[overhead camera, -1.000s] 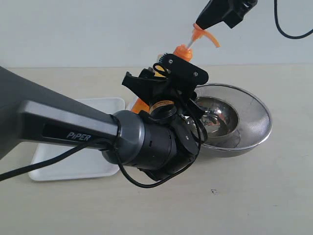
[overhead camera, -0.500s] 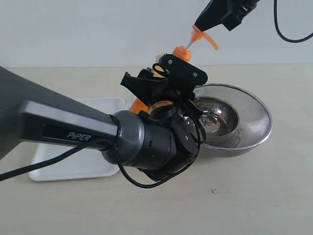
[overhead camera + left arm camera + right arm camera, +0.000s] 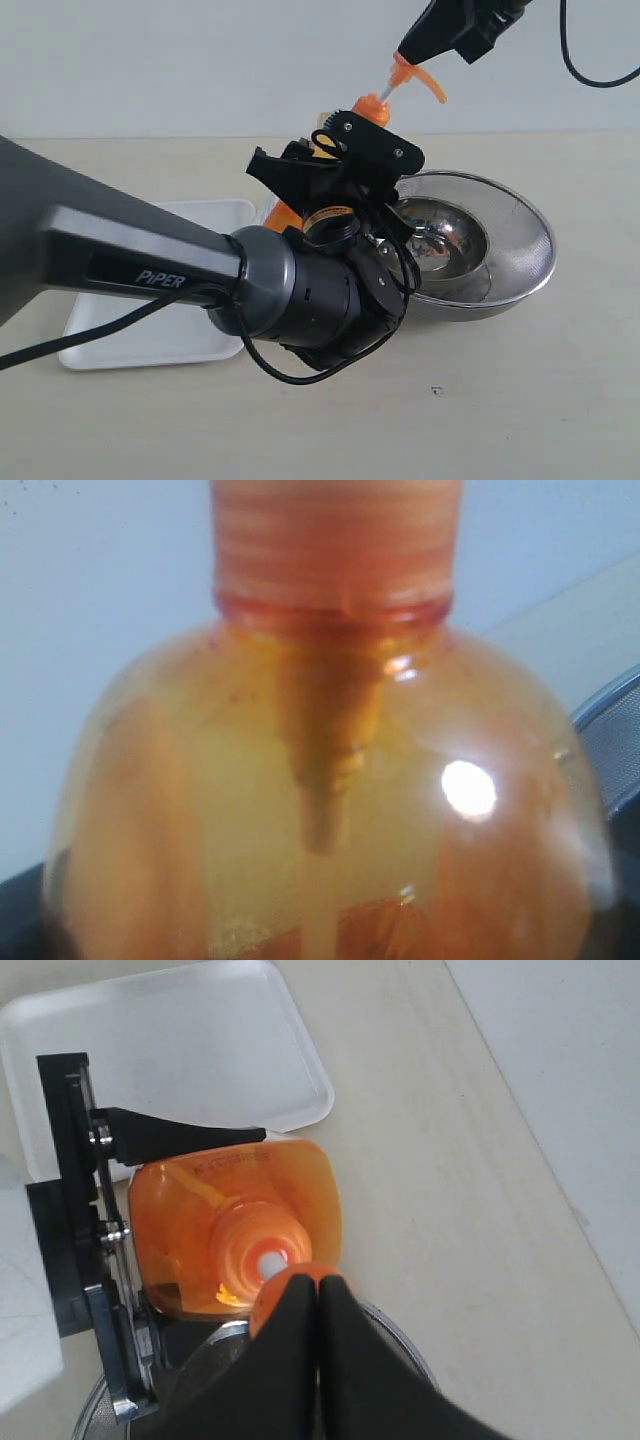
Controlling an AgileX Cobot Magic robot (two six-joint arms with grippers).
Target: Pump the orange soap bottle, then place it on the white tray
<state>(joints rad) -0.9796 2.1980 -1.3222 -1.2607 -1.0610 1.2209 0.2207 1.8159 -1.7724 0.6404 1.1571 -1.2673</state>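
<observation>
Left wrist view was filled by the orange soap bottle (image 3: 330, 810): translucent, round-shouldered, with a ribbed orange collar and a dip tube in orange liquid; the left gripper (image 3: 335, 165) clasped its body, between the white tray (image 3: 150, 1020) and the steel bowl (image 3: 520, 230). The right gripper (image 3: 318, 1285), fingers pressed together, touched the pump head (image 3: 405, 70).
</observation>
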